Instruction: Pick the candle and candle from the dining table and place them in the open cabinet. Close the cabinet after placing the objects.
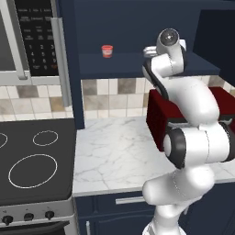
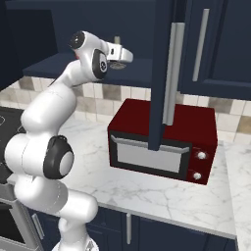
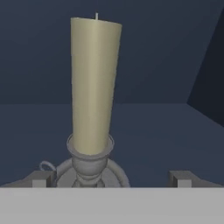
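Here the placing step looks all but done for the taper (image 3: 92, 87): in the hand view it stands upright on its grey holder on the cabinet (image 1: 137, 64) floor, dark back wall behind it, between the two fingertips (image 3: 41, 178). The jaws stand wide apart, one tip well out on each side, and neither seems to touch the holder, so I judge the gripper (image 3: 111, 179) released rather than grasping. From the left base view the arm reaches up to the shelf with its wrist at the shelf edge; the right base view shows the hand (image 2: 117, 54) level with that shelf, with the open door (image 2: 164, 73) hanging edge-on over the red microwave (image 2: 166, 142). A small red cup (image 1: 107, 51) sits further left on the same shelf. The cream candle can be made out in the hand view, so I judge that it is already stowed. The next move, as I judge it, calls for backing the hand straight out along its own line, keeping the tips off the holder so the tall taper is not tipped, then either driving back to the table or swinging the door shut.
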